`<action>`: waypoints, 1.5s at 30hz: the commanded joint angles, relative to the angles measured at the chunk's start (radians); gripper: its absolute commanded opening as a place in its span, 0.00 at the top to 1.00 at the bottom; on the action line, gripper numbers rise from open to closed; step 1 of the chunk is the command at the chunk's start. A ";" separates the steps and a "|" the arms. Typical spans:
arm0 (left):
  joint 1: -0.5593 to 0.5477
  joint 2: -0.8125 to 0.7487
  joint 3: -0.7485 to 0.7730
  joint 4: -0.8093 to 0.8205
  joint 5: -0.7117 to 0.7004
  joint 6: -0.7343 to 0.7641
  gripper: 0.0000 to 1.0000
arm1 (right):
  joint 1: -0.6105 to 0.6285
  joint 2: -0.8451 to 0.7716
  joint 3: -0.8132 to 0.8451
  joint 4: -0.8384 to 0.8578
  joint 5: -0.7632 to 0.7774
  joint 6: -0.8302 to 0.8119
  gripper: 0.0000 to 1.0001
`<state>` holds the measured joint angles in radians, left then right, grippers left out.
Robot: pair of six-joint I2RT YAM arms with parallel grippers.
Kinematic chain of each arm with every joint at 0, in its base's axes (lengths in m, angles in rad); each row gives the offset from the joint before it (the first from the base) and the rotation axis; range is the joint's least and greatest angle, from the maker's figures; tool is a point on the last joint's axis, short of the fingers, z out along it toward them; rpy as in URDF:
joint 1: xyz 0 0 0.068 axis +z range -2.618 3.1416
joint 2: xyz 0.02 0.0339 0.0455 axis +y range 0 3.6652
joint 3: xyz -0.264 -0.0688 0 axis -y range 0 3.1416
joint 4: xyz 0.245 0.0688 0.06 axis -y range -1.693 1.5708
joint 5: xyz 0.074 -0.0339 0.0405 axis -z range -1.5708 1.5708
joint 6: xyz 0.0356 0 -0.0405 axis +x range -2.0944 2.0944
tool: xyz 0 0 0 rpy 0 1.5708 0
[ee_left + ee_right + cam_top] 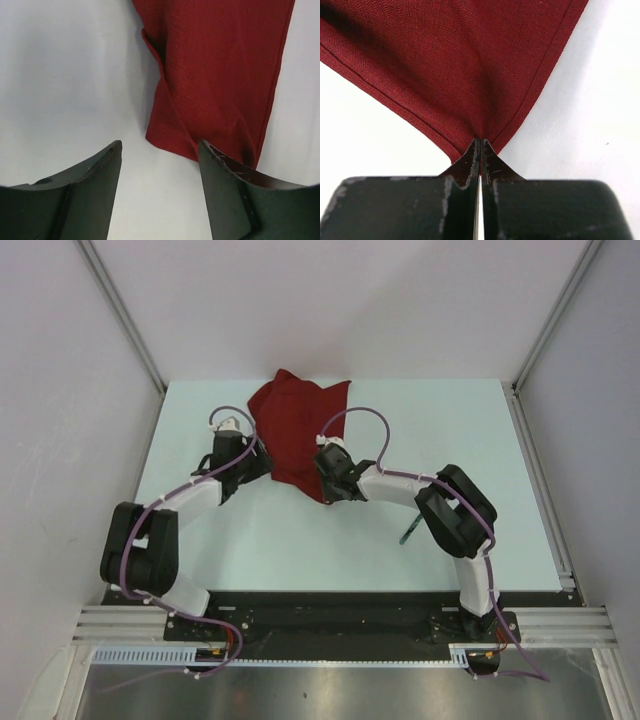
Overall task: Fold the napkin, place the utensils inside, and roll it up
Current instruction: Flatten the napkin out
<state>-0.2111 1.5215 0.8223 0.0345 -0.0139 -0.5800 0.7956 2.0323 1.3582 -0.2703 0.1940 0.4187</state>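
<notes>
The dark red napkin [298, 425] lies rumpled at the table's far middle, its near end tapering toward the arms. My right gripper [481, 141] is shut on the napkin's [465, 65] near corner, and the cloth fans out from the pinched tip. In the top view that gripper [328, 478] sits at the napkin's near right edge. My left gripper [160, 146] stands open at the napkin's [215, 75] near left corner, its right fingertip [206, 147] against the hem, with bare table in the gap. One slim dark utensil [409, 532] pokes out beneath my right arm's elbow.
The pale table [300, 540] is bounded by white walls and metal frame rails [540, 480] on the right and at the near edge. My right arm's elbow [455, 510] hangs over the utensil.
</notes>
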 commanded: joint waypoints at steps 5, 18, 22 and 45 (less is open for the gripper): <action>-0.014 0.109 0.074 0.128 0.038 -0.044 0.53 | -0.012 0.040 -0.062 -0.227 0.024 -0.008 1.00; -0.076 -0.036 0.089 0.119 -0.104 0.054 1.00 | -0.038 -0.029 -0.067 -0.244 0.039 -0.008 1.00; -0.105 -0.051 0.109 0.098 -0.106 0.051 0.91 | -0.039 -0.030 -0.059 -0.245 0.044 -0.020 1.00; -0.053 0.256 0.186 0.018 -0.043 -0.090 0.65 | -0.039 -0.032 -0.085 -0.233 0.005 -0.009 1.00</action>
<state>-0.2741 1.7821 0.9989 0.0292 -0.0666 -0.6449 0.7654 1.9766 1.3148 -0.3592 0.1932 0.4183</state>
